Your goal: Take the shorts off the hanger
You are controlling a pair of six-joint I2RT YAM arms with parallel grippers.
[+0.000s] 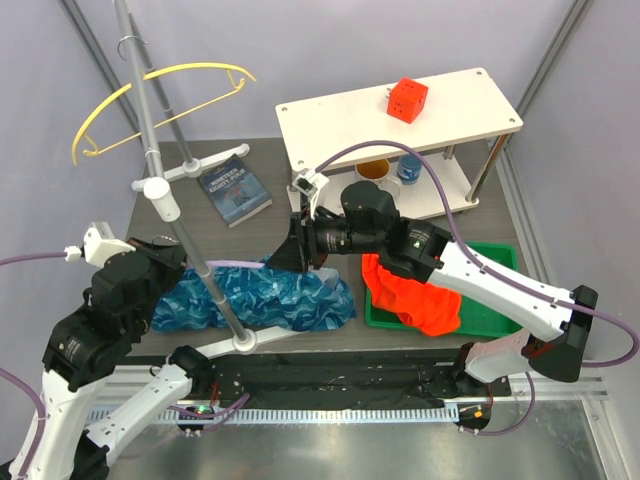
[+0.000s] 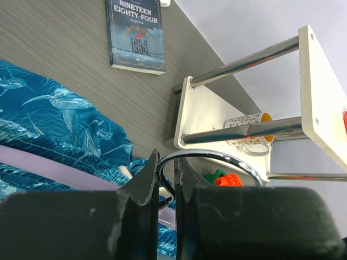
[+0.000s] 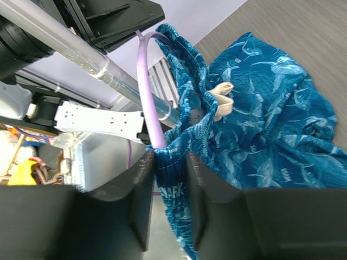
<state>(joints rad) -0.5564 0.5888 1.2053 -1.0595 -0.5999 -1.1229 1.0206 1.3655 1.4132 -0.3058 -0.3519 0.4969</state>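
Note:
The blue-teal patterned shorts (image 1: 262, 298) hang bunched above the table, their waistband still threaded on a purple hanger (image 1: 245, 263). My right gripper (image 1: 291, 254) is closing on that waistband (image 3: 171, 165), just beside the hanger's purple arm (image 3: 145, 92). My left gripper (image 1: 176, 257) is shut on the hanger's metal hook (image 2: 217, 157), which arcs out past its fingertips. In the green tray (image 1: 497, 257) at the right lie the orange shorts (image 1: 420, 296), off any hanger.
The clothes rack's pole (image 1: 170, 190) slants across the left, with a bare yellow hanger (image 1: 150, 95) on top and its base (image 1: 245, 343) near the front. A book (image 1: 235, 190) lies behind the shorts. A white two-tier shelf (image 1: 450, 125) carries a red cube (image 1: 408, 100) and cups.

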